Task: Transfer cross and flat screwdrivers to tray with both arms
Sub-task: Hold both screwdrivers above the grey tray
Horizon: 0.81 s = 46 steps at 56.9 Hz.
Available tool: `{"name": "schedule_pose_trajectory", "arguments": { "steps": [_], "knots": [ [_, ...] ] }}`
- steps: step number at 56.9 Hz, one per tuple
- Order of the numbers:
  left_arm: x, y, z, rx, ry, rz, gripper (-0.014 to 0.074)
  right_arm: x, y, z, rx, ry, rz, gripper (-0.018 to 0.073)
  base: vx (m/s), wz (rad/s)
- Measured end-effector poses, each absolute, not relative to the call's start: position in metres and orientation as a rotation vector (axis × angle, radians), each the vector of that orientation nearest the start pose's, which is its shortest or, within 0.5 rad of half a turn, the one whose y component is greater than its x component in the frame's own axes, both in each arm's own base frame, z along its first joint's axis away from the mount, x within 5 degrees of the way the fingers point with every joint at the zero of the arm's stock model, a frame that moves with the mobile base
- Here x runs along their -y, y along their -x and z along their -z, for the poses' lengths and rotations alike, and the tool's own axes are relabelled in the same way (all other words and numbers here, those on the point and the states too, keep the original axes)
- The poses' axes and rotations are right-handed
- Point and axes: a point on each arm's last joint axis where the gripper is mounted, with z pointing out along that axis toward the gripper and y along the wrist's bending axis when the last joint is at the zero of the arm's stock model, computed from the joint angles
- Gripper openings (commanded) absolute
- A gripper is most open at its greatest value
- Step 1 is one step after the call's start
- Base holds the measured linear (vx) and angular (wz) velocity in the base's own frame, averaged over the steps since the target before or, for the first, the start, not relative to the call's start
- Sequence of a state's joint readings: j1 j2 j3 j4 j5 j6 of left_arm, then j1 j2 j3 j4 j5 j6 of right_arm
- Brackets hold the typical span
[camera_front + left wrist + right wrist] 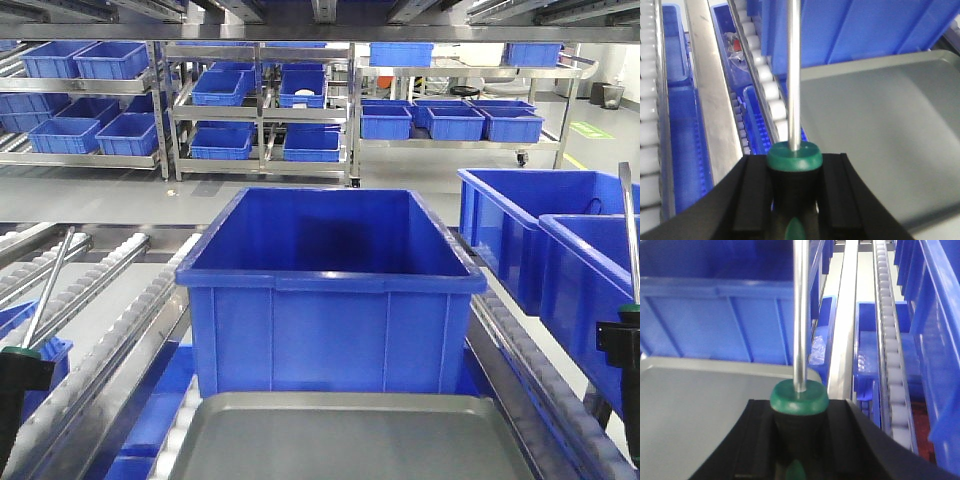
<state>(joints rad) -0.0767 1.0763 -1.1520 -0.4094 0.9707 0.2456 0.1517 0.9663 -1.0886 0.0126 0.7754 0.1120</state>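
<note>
Two shafts point up in your view: the left gripper [795, 170] is clamped on the handle of the left screwdriver [794, 75] near the left edge of the grey tray [880, 140], and the right gripper [800, 412] is clamped on the handle of the right screwdriver [800, 315] near its right edge.

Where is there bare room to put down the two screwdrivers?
The grey tray is bare as far as it shows, from the big blue bin behind it to the roller rails on each side. The right is crowded with two more bins.
</note>
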Motion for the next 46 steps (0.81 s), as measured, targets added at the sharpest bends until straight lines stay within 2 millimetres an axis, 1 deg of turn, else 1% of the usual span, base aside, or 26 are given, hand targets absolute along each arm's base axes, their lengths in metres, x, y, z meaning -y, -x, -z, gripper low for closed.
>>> {"name": "schedule_pose_trajectory", "arguments": {
  "steps": [19,46],
  "knots": [
    [0.0456,-0.2028,-0.3926,-2.309,-0.261,0.427,-0.0001,-0.0293,-0.1864,-0.4021,-2.141,0.038,-0.169,-0.0008,0.11,-0.01],
    [0.0455,-0.2031,-0.3928,-2.304,-0.259,0.425,-0.0001,-0.0293,-0.1864,-0.4021,-2.141,0.038,-0.169,-0.0008,0.01,0.0]
  ]
}}
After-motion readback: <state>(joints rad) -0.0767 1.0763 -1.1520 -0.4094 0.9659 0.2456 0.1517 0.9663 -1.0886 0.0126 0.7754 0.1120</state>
